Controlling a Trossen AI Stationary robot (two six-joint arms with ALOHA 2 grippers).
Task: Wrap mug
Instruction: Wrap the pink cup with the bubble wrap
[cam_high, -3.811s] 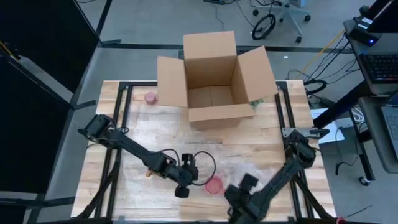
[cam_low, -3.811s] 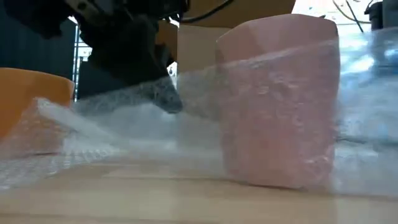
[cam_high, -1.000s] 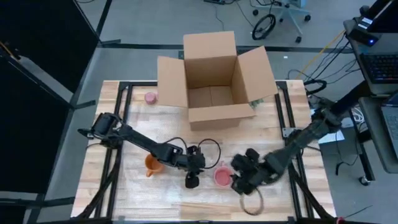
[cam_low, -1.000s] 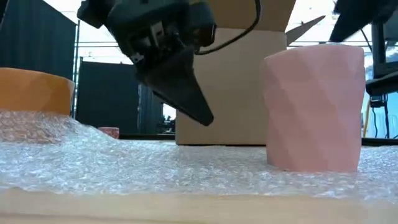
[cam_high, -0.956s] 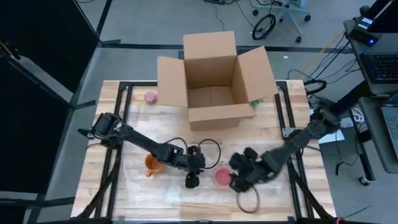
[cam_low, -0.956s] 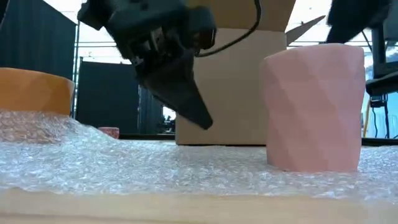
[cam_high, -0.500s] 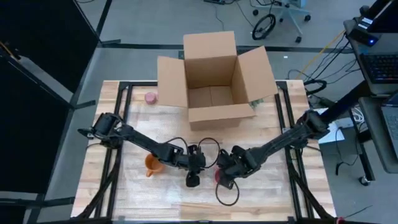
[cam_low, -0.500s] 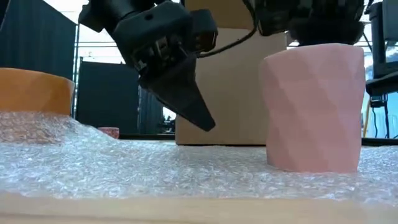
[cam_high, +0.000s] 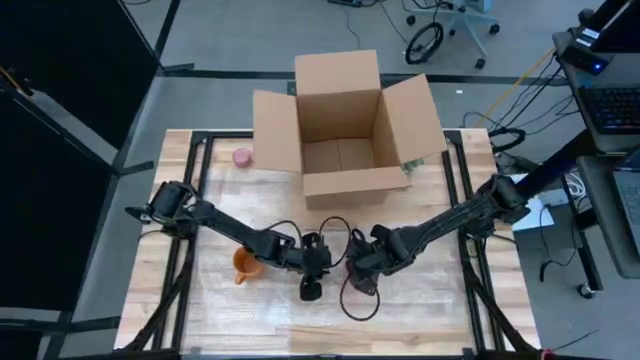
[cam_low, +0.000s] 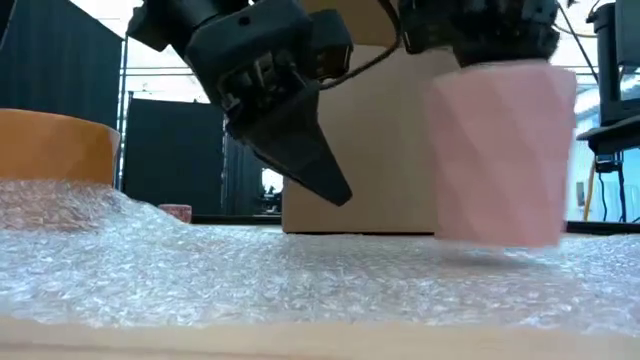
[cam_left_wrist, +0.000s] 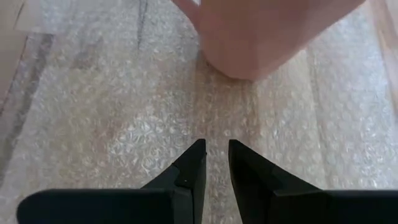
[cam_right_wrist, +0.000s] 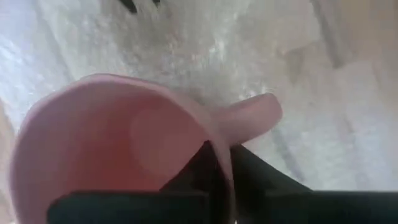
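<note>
High view: wooden bench (cam_high: 200, 310) carrying an open cardboard box (cam_high: 343, 125) at the far centre, a small pink item (cam_high: 241, 156) far left, an orange cup (cam_high: 244, 264) near left. Left claw (cam_high: 311, 290) sits near centre; right claw (cam_high: 359, 276) just to its right, over the spot where the mug must be, the mug itself hidden beneath it. Cable loop (cam_high: 360, 302) lies on the near side of the right claw.

Low view: pink faceted mug (cam_low: 502, 150), blurred, its base just clear of or barely touching the bubble wrap (cam_low: 250, 265); right claw above it at the rim. Left claw (cam_low: 318, 178) points down, apart from the mug, tips above the wrap. Orange cup (cam_low: 55, 145) at the left edge.

Left wrist view: left claw (cam_left_wrist: 214, 163) nearly clenched, a narrow gap between the fingers, grasping nothing. Bubble wrap (cam_left_wrist: 112, 112) below; mug (cam_left_wrist: 261, 37) ahead.

Right wrist view: right claw (cam_right_wrist: 219, 163) clenched on the mug (cam_right_wrist: 124, 162) at its rim beside the handle, one finger inside, one outside.

Risk, as judged: a rim-only pinch near the handle may let the mug swing or slip; set down off the wrap's middle, too little sheet would remain to fold over; the left claw close by could be struck
</note>
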